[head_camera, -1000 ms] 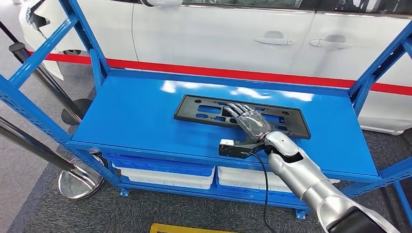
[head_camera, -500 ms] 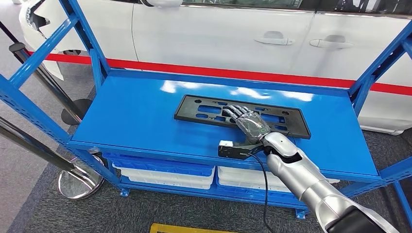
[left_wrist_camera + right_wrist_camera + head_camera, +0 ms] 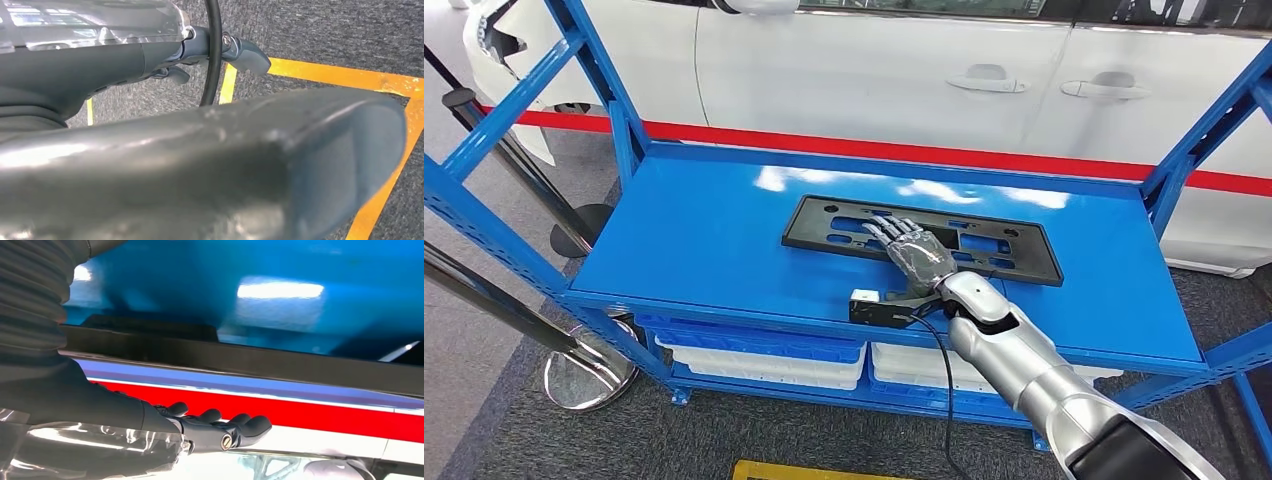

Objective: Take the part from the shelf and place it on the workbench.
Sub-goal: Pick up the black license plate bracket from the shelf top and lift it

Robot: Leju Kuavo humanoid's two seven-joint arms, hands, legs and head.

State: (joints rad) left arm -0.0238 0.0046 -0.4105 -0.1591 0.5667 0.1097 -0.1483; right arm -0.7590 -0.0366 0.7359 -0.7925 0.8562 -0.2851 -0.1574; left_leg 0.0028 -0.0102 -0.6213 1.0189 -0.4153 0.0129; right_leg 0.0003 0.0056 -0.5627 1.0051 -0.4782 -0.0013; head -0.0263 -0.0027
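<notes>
Right hand (image 3: pixel 911 256): extended flat over the black part (image 3: pixel 1014 250), palm down, fingers (image 3: pixel 886 231) stretched out and held above its upper surface, pointing toward 11 o'clock. No fingers are seen wrapped around any edge; the hand hovers above the part without grasping it. In the right wrist view the fingers (image 3: pixel 220 422) appear straight and side by side.

The part is a long black plastic frame with cut-outs, lying flat on the blue shelf (image 3: pixel 704 240), toward the 2 o'clock area of the shelf surface, its long side parallel to the rear edge.

Left hand (image 3: pixel 200 165): seen close up in the left wrist view above grey carpet with yellow floor marking (image 3: pixel 350 77); whether it is spread or clenched cannot be determined.

A white car (image 3: pixel 874 70) stands behind the shelf at 12 o'clock.
</notes>
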